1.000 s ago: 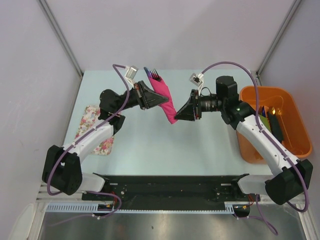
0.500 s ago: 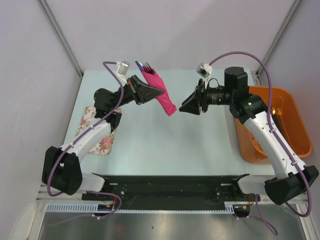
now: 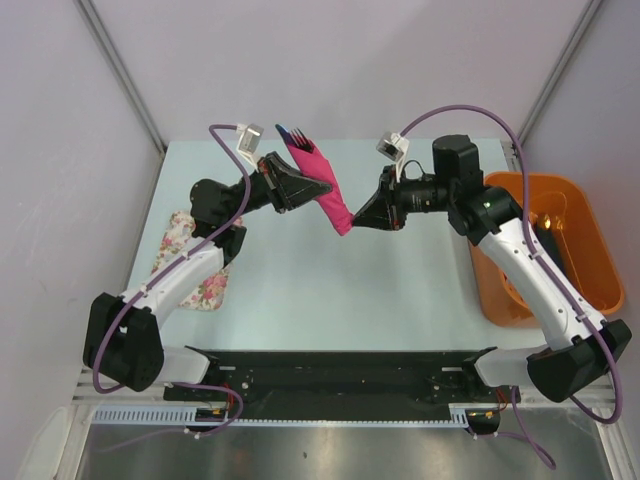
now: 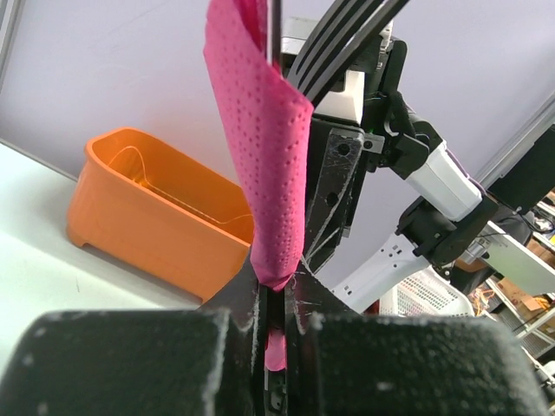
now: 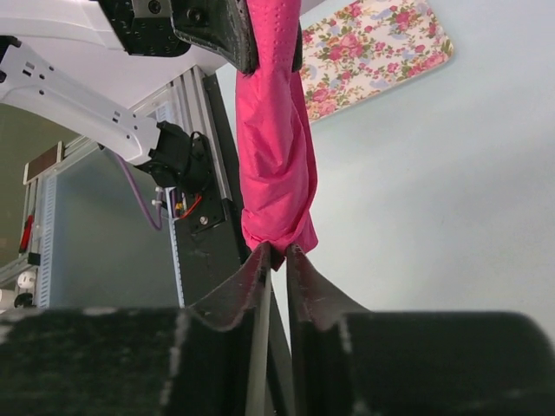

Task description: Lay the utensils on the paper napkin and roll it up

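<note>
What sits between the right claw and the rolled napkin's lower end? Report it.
Nothing visible. The right claw has its tips at the lower end of the rolled napkin, and the left claw grips the roll farther up.

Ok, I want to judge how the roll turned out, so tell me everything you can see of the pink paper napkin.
The paper napkin is thin magenta-pink paper with a dotted emboss. It is rolled into a narrow tube around the utensils, whose dark tines poke from its far end. It is held slanted in the air above the table. The left claw clamps it near the middle, and the right claw pinches its near tip.
</note>
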